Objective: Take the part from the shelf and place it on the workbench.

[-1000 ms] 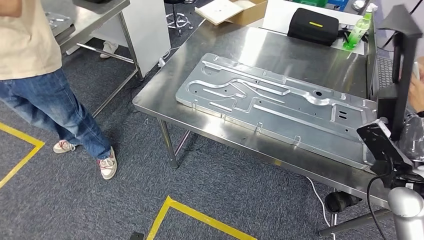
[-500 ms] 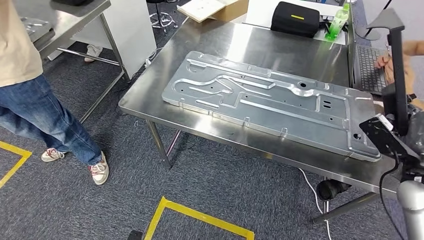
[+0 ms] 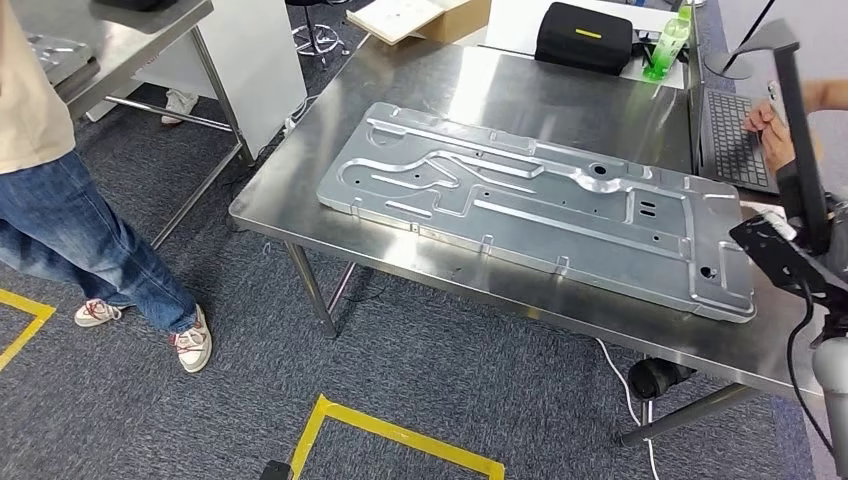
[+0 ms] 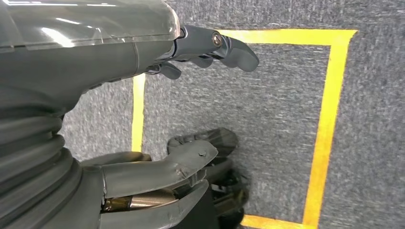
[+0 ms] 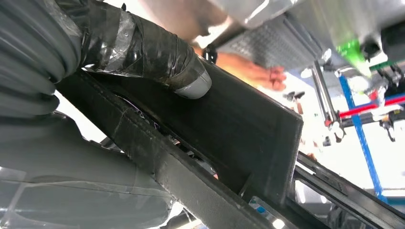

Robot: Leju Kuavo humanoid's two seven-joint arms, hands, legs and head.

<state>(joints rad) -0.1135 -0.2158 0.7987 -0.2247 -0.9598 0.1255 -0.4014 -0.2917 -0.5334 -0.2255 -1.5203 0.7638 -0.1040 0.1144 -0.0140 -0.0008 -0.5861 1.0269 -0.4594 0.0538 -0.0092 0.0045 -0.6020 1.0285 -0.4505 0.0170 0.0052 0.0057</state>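
a workshop floor of grey carpet (image 3: 480, 370) marked with yellow tape (image 3: 390, 432) runs under everything, and a steel workbench (image 3: 300, 195) stands across the middle of the head view. at the far left a person in jeans (image 3: 70, 230) and sneakers stands on the carpet, beside another steel table (image 3: 150, 30). moving right, a long flat metal plate (image 3: 530, 205) with raised channels lies on the workbench, taking up most of its top. behind it sit a cardboard box (image 3: 420, 18), a black case (image 3: 585, 35) and a green bottle (image 3: 667, 45). further right, another person's hand (image 3: 775, 125) rests on a keyboard (image 3: 735, 140) at the bench's far end.

at the right edge the black part (image 3: 790, 230), an angular frame piece, is in the right hand (image 5: 143, 52); the right wrist view shows the thumb pressed against its flat black face, so the hand grasps it. the part is raised off the bench, near the bench's right end, and does not appear to touch the steel.

the left hand (image 4: 191, 52) hangs over the carpet, fingers loosely apart with nothing in them.

as i judge it, taking the part from the shelf is done; what is left is lowering it onto a bare patch of bench beside the plate and letting go.
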